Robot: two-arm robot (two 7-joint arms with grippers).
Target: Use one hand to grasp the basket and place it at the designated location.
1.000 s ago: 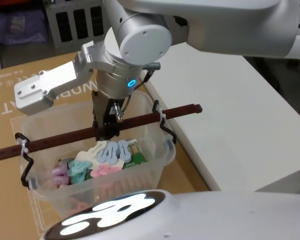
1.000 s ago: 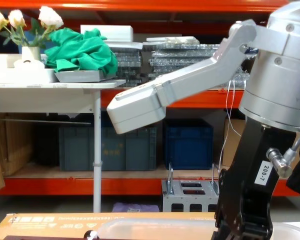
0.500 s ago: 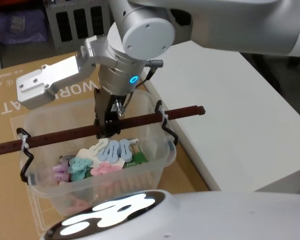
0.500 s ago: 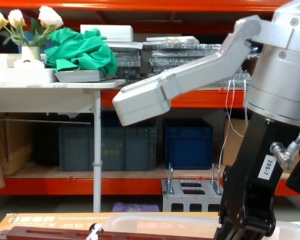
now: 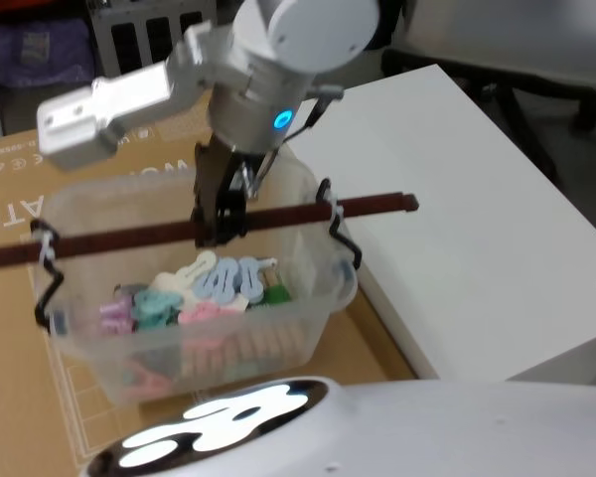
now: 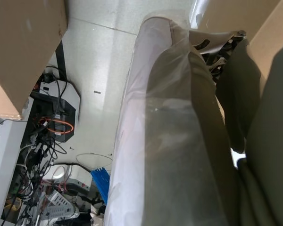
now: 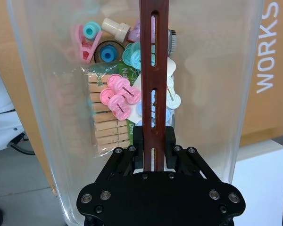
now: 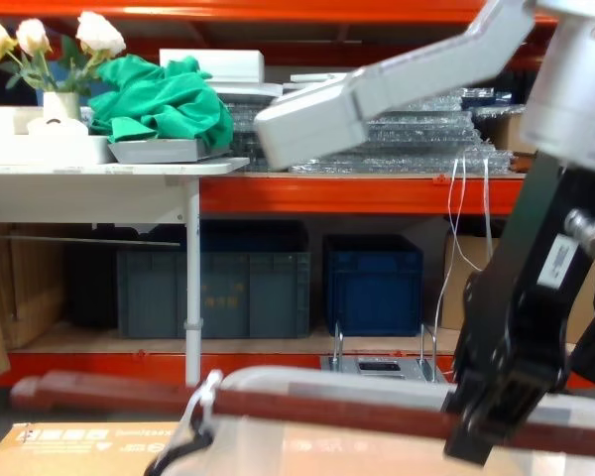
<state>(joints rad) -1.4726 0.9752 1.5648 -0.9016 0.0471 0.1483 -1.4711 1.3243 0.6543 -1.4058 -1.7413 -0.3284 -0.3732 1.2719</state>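
Head view first: what is the right gripper (image 5: pixel 217 229) doing?

— It is reaching down from above and clenching the dark brown slotted bar (image 5: pixel 308 214) that is serving as the handle of the basket (image 5: pixel 278 343). In the right wrist view the black fingers are pressing against both sides of the bar, near its middle.

And how is the bar joining the tub?

— Black wire hooks (image 5: pixel 340 234) are hanging from the bar and catching the rim at each end, and a white tie (image 5: pixel 45 248) is wrapping the left one.

Where is the basket sitting?

— It is lying over the brown cardboard sheet (image 5: pixel 10 189), just beside the edge of the white table (image 5: pixel 457 199) on the robot's right. Whether its base is touching the cardboard, I cannot tell. In the chest view the rim and bar are showing low in front of the orange shelving.

What is it carrying?

— Pastel pink, blue and green clips (image 5: pixel 223 278) are lying in a heap on the bottom, and the right wrist view is showing a pack of wooden clothespins (image 7: pixel 106 122) beside them.
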